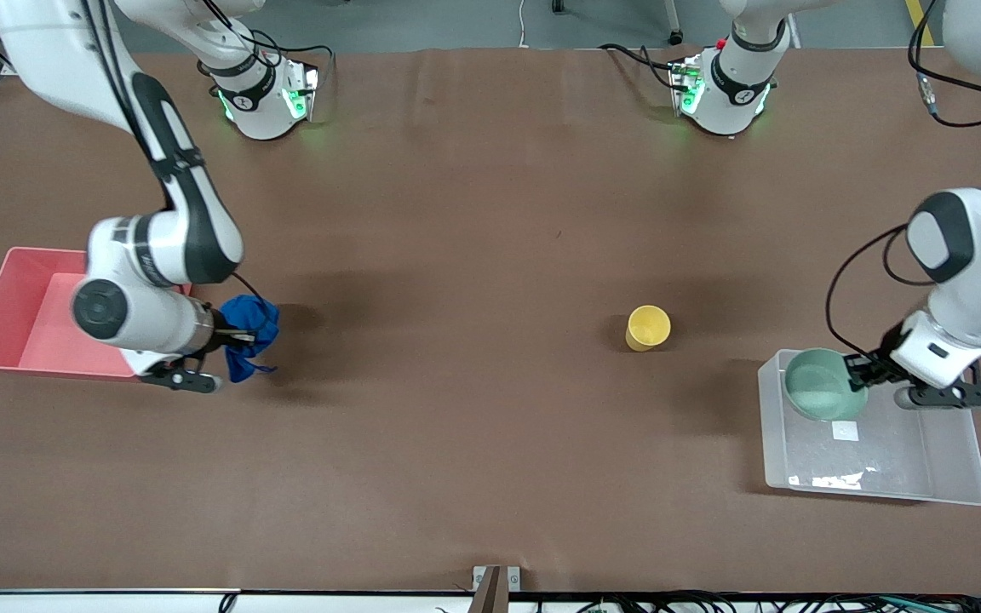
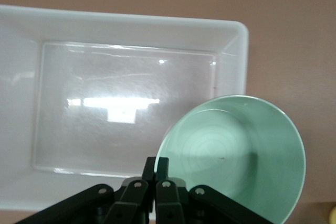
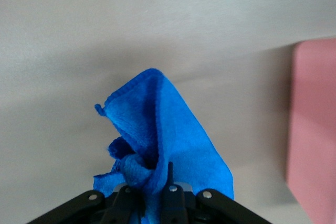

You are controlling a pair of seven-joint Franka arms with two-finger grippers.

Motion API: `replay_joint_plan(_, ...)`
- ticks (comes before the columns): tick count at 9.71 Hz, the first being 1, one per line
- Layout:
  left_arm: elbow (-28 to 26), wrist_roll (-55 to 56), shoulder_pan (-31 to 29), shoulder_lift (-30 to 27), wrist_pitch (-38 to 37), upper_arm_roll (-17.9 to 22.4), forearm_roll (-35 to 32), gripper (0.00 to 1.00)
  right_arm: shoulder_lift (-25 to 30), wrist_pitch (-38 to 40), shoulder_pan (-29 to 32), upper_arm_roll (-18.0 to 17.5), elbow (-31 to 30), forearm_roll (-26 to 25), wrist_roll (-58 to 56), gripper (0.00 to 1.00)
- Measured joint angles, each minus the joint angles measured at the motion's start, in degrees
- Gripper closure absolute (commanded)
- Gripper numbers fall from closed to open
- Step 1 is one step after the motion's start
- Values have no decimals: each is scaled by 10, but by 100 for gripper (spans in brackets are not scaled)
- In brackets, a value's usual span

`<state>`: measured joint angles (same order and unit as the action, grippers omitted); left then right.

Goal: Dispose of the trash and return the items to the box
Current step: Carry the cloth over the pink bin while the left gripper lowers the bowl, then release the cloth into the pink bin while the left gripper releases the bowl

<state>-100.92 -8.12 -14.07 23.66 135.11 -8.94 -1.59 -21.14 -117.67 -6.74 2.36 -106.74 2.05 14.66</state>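
Observation:
My right gripper (image 1: 231, 336) is shut on the royal-blue cloth wad (image 1: 249, 332) and holds it up in the air beside the pink bin (image 1: 22, 311); in the right wrist view the cloth (image 3: 163, 140) hangs between the fingers. My left gripper (image 1: 858, 372) is shut on the rim of the mint-green bowl (image 1: 821, 385) and holds it over the corner of the clear plastic box (image 1: 925, 477). In the left wrist view the bowl (image 2: 236, 156) hangs over the box's corner (image 2: 231, 40). The yellow cup (image 1: 648, 328) stands upright on the table between the two arms.
The pink bin sits at the right arm's end of the table, partly hidden by the right arm. The clear box holds a small white label (image 1: 845, 431). The brown table top (image 1: 456, 213) spreads between the bins.

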Motion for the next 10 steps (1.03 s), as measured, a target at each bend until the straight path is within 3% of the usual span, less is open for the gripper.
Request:
replay_joint_plan(3, 63, -93, -31, 70, 0, 0, 0, 99, 63, 77, 60, 1, 10, -11, -51, 86)
replay_joint_plan(8, 115, -111, -36, 158, 0, 2, 0, 98, 75, 87, 172, 3, 10, -19, -176, 86)
replay_joint_plan(10, 130, -111, -39, 179, 0, 2, 0, 83, 73, 65, 223, 3, 11, -29, -229, 86)
